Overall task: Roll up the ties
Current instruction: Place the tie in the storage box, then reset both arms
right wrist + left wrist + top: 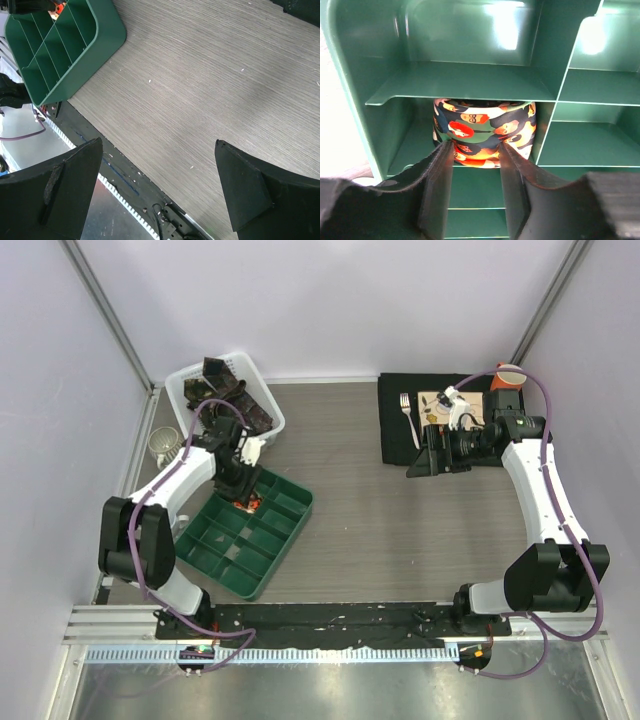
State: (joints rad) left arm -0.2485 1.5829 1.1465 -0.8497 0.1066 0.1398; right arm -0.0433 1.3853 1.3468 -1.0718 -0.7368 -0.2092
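Note:
A rolled red-orange multicolour tie (482, 127) sits in the second compartment from the far end of the green divided tray (470, 82). My left gripper (476, 150) reaches down into that compartment, its two fingertips pressed against the near sides of the roll. From above, the left gripper (240, 492) covers most of the tie (247, 505) one compartment in from the tray's (280, 535) far corner. Dark ties (228, 390) lie heaped in a white basket (258, 380) behind it. My right gripper (415, 465) hangs wide open with nothing between its fingers (159, 150), over bare table.
A black mat (395, 430) at the back right carries a fork (408, 412), a patterned plate (437, 405) and an orange cup (508, 375). A white cup (163, 445) stands left of the basket. The tray's other compartments (235, 550) hold nothing.

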